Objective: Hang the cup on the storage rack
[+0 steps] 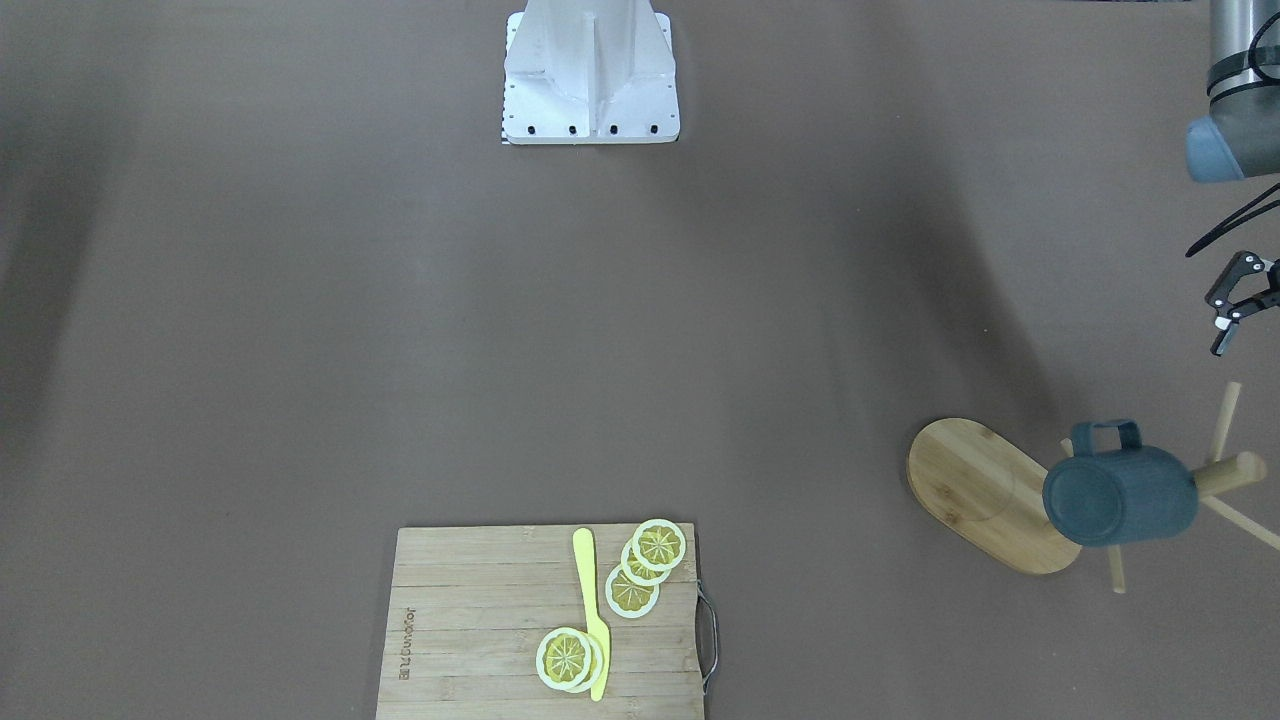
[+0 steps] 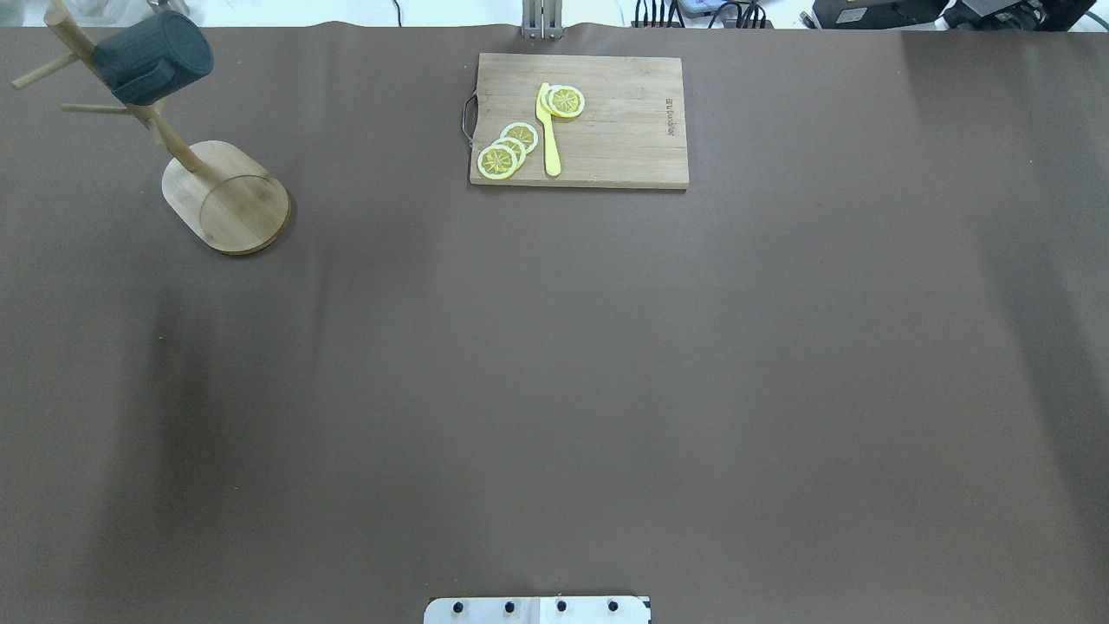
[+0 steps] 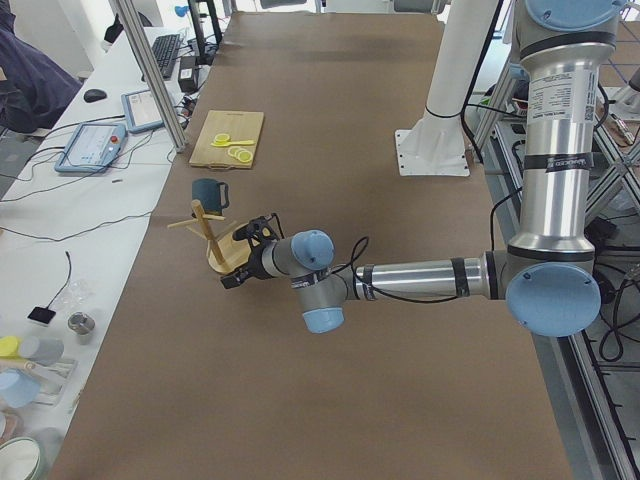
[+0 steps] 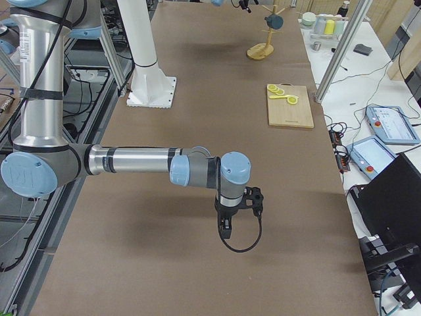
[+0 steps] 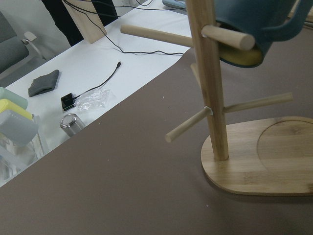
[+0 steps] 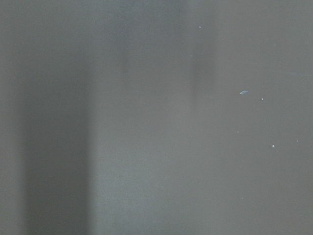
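Note:
The slate-blue cup (image 1: 1120,495) hangs with its mouth over an upper peg of the bamboo storage rack (image 1: 975,490), tipped on its side. It hangs free of both grippers. It also shows in the overhead view (image 2: 152,56) on the rack (image 2: 230,195) at the table's far left. In the left wrist view the rack post (image 5: 210,98) stands close ahead, with the cup (image 5: 254,24) and its yellow inside at top right. My left gripper (image 1: 1235,305) is open and empty, a short way back from the rack. My right gripper (image 4: 227,229) hangs over bare table far from the rack; I cannot tell whether it is open.
A rectangular wooden cutting board (image 1: 480,620) with lemon slices (image 1: 632,590) and a yellow knife (image 1: 592,610) lies at the table's far middle. The robot's white base (image 1: 590,80) stands at the near edge. Beyond the rack's table end, a white bench (image 5: 98,73) holds cables and small items.

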Controlling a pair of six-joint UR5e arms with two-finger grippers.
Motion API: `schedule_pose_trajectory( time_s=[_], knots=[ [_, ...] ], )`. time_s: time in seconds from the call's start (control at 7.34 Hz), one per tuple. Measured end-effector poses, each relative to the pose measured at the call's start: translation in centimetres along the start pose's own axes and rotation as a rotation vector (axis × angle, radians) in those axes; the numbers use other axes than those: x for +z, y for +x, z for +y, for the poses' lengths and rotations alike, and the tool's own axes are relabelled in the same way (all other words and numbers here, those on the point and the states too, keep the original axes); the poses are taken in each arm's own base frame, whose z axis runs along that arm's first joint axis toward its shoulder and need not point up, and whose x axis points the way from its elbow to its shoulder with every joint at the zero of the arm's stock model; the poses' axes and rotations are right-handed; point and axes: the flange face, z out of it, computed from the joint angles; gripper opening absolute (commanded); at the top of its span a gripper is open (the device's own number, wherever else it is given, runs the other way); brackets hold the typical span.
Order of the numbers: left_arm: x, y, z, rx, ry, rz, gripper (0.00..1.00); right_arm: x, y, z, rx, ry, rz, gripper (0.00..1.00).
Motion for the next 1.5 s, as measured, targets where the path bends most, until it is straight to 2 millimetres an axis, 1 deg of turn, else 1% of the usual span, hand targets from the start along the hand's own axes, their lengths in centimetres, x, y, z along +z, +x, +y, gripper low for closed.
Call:
schedule_pose_trajectory(
  time_s=[0.27, 0.54, 0.68, 0.95, 1.23, 1.36, 1.5],
  knots=[
    [-0.9, -0.6, -0.4, 0.006, 0.04, -0.017, 0.99, 0.0, 0.0, 0.0, 0.0, 0.0, -0.001, 1.0],
    [-1.4, -2.7, -0.1, -0.046, -0.021, -0.066, 0.99, 0.1, 0.0, 0.1, 0.0, -0.001, -0.003, 1.0],
    [-1.4, -3.8, 0.3, -0.077, -0.07, -0.091, 0.99, 0.1, 0.0, 0.1, 0.001, -0.002, -0.005, 1.0],
    [-0.8, -5.2, 1.5, -0.147, -0.193, -0.122, 0.99, 0.1, 0.0, 0.1, 0.001, -0.002, -0.005, 1.0],
    [-0.8, -7.2, 2.4, -0.177, -0.349, -0.117, 0.99, 0.1, 0.0, 0.1, 0.0, -0.002, -0.004, 1.0],
    [-1.3, -8.0, 1.9, -0.184, -0.432, -0.113, 0.99, 0.1, 0.0, 0.2, 0.0, -0.002, -0.004, 1.0],
    [-1.8, -8.3, 1.1, -0.199, -0.51, -0.111, 0.99, 0.1, 0.1, 0.2, 0.0, -0.003, -0.003, 1.0]
  ],
)
